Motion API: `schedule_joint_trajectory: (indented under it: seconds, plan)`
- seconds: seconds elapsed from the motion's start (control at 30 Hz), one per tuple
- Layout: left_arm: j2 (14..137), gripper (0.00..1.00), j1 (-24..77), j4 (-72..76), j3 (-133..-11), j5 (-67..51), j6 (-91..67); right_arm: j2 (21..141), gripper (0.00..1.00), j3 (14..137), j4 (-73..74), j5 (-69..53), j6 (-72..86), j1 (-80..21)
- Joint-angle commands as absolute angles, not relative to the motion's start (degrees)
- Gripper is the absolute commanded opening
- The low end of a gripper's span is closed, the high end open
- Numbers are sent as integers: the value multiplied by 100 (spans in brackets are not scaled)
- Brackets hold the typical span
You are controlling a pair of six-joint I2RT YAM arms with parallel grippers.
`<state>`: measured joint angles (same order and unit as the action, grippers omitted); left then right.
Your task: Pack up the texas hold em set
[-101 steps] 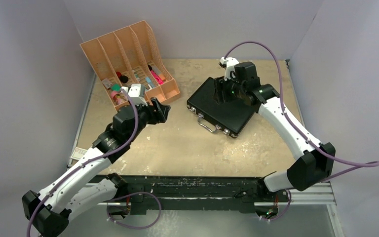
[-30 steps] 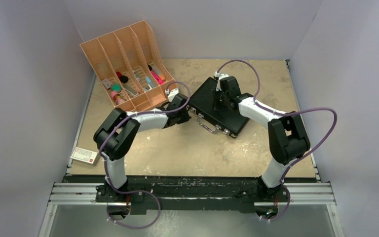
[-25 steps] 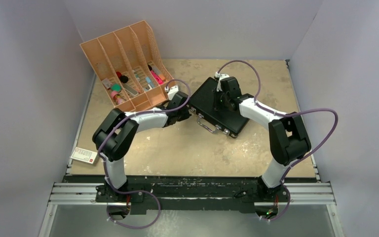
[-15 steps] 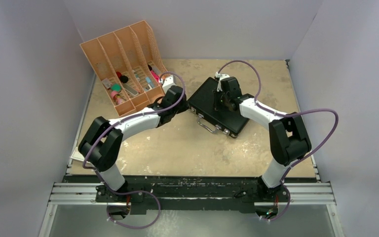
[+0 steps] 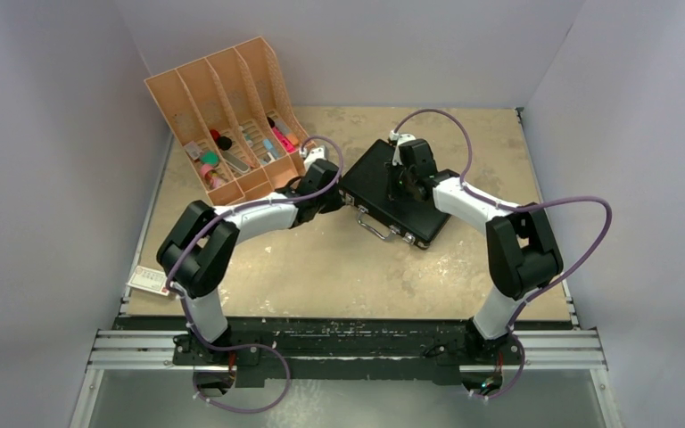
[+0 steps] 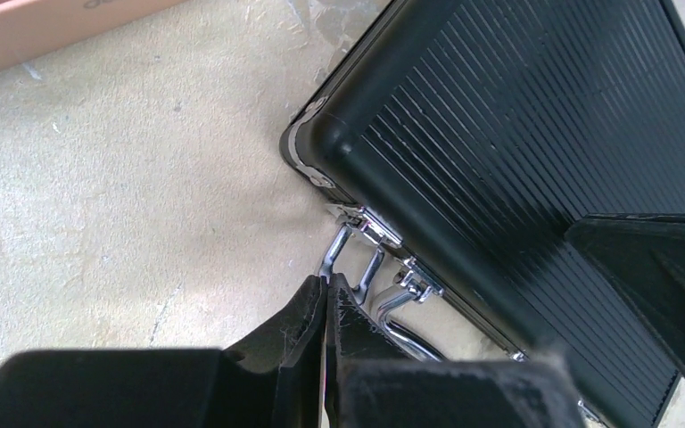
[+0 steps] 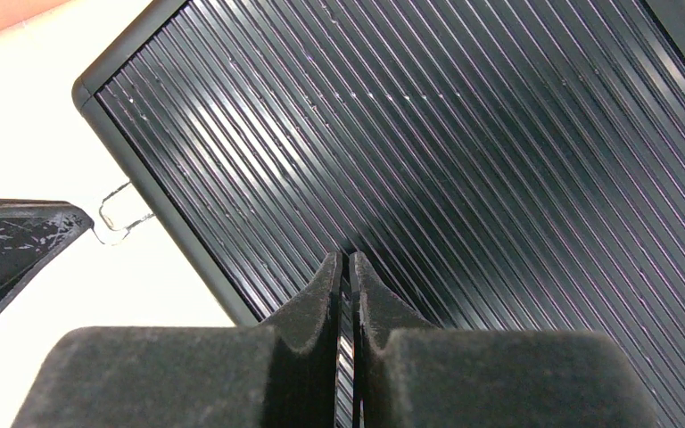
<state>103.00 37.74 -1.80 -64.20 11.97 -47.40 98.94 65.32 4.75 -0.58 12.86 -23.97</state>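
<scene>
The closed black briefcase (image 5: 370, 178) is seen lying flat on the table (image 5: 321, 259), to the right of its middle, its silver handle (image 5: 375, 229) turned to seven o'clock. The left gripper (image 6: 325, 299), fingers pressed together on nothing, is held just beside a silver latch (image 6: 363, 230) near the case's nine-o'clock corner. The right gripper (image 7: 345, 267), fingers likewise together, is held tip-down at the ribbed lid.
</scene>
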Motion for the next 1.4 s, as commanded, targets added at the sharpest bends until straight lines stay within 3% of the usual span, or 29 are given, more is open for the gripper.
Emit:
schedule_joint_trajectory:
  seconds: [0.0, 0.53, 0.7, 0.8, 0.93, 1.0, 1.17, 1.37]
  plan:
    - [10506, 0, 3758, 66, -6498, 938, -4658, 9914, 7, 6278, 1269, -101, 1347, -2443]
    - [11142, 0, 3761, 570, -6977, 912, -4506, 9620, 6, 6267, 1226, 81, 1406, -2443]
    - [10594, 0, 3761, 498, -6639, 1352, -4406, 8830, 8, 6153, 1357, 329, 1664, -2443]
    - [10052, 0, 3761, 426, -6466, 1377, -4361, 8310, 15, 6028, 1672, 423, 1972, -2443]
    - [9664, 20, 3759, 484, -6382, 948, -4290, 7757, 33, 5770, 2103, 420, 2390, -2460]
    - [9642, 29, 3758, 529, -6440, 619, -4300, 7567, 35, 5599, 2256, 431, 2597, -2474]
    - [9973, 36, 3760, 772, -6674, -48, -4565, 7473, 34, 5149, 2390, 248, 3026, -2607]
    - [10508, 37, 3787, 838, -6969, -393, -4929, 7697, 21, 4935, 2257, 198, 3289, -2754]
